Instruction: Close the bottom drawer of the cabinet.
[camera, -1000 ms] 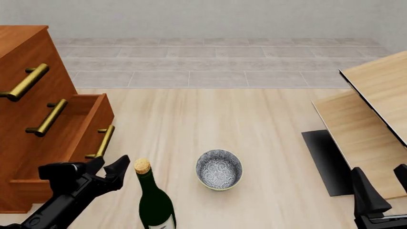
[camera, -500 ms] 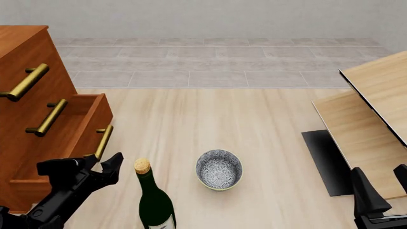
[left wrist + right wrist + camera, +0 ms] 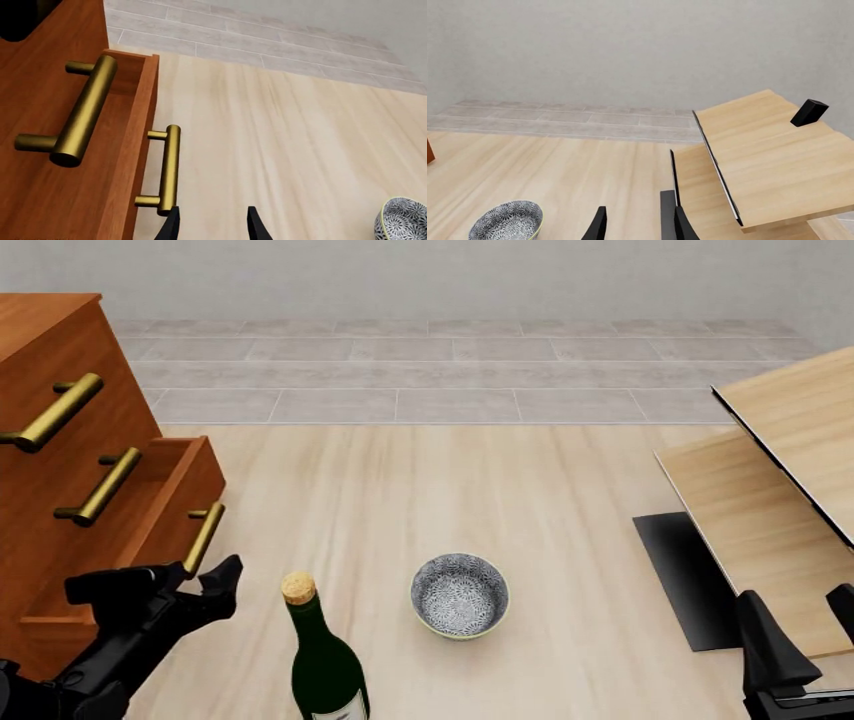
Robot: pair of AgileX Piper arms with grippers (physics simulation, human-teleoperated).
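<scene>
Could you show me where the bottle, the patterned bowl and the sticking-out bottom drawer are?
bottle (image 3: 324,670), front view, on its dark green shoulder.
patterned bowl (image 3: 459,594), front view, on its inside.
bottom drawer (image 3: 171,507), front view, on its wooden front panel.

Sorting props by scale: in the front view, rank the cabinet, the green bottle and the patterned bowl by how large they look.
1. cabinet, by far the largest.
2. green bottle, though cut off by the frame and nearer the camera.
3. patterned bowl, smallest.

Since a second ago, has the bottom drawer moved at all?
Yes. The bottom drawer has slid left into the cabinet, its handle now farther from the patterned bowl.
</scene>
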